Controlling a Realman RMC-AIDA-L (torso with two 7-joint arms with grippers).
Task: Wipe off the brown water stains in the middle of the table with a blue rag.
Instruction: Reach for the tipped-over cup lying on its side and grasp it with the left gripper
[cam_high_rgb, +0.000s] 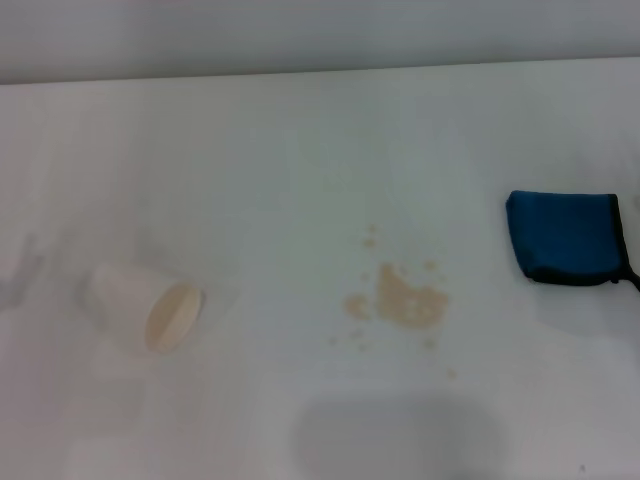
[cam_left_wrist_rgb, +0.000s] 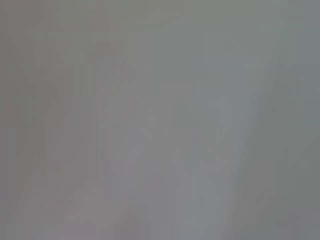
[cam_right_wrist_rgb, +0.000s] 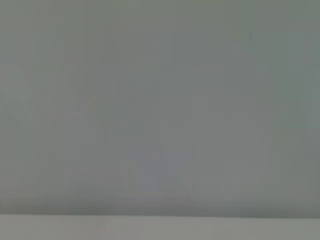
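On my head feed I see the brown water stains (cam_high_rgb: 405, 300), one pale tan blotch ringed by small droplets, lying about mid-counter and nearer the near edge, on a plain white counter (cam_high_rgb: 280, 170) whose far edge meets a grey wall. One blue rag (cam_high_rgb: 567, 238) lies folded flat by the right edge, well apart from the stains, and one white cup (cam_high_rgb: 145, 305) lies tipped on its side toward the left edge. Neither tool appears in any feed, both wrist feeds showing only blank grey, so I cannot tell how far open either is or what it holds.
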